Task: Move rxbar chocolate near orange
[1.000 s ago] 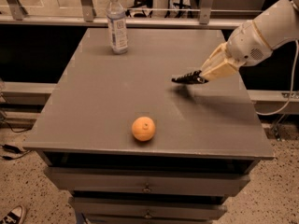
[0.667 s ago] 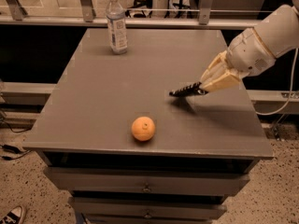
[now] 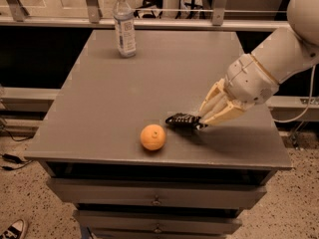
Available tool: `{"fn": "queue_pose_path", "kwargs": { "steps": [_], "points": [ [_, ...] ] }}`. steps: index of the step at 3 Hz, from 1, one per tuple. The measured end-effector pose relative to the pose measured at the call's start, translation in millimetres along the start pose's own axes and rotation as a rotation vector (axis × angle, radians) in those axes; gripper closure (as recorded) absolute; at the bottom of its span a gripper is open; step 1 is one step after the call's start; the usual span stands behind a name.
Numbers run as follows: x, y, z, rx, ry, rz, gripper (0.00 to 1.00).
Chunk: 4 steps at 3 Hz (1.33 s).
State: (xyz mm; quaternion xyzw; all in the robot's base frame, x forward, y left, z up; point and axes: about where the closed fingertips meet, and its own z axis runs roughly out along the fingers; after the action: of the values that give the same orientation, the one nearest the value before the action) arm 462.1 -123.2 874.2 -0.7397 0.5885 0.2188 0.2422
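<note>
The orange (image 3: 152,137) sits near the front edge of the grey tabletop (image 3: 124,93), stem dimple up. My gripper (image 3: 199,121) reaches in from the right and is shut on the rxbar chocolate (image 3: 183,120), a small black-wrapped bar. The bar is held just above the tabletop, a short gap to the right of the orange, and sticks out leftward from the fingertips. The cream fingers (image 3: 219,108) and white arm (image 3: 279,59) stretch back to the upper right.
A clear plastic water bottle (image 3: 124,24) stands upright at the back left of the table. A metal railing (image 3: 164,14) runs behind the table. Drawers (image 3: 157,195) lie below the front edge. A shoe (image 3: 12,230) is on the floor at bottom left.
My gripper has carried the rxbar chocolate from the right middle of the table down and to the left, close to the orange. The orange and bottle have not moved.
</note>
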Motion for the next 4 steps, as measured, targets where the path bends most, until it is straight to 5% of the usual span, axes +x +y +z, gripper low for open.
{"fn": "queue_pose_path", "kwargs": {
  "steps": [1,2,4],
  "points": [
    [-8.7,15.3,16.0,-0.048,-0.006,-0.032,1.00],
    [-13.1,23.3,24.9,-0.076,-0.002,-0.044,0.86],
    [-15.4,30.3,32.9,-0.107,0.005,-0.046,0.30]
  ]
}}
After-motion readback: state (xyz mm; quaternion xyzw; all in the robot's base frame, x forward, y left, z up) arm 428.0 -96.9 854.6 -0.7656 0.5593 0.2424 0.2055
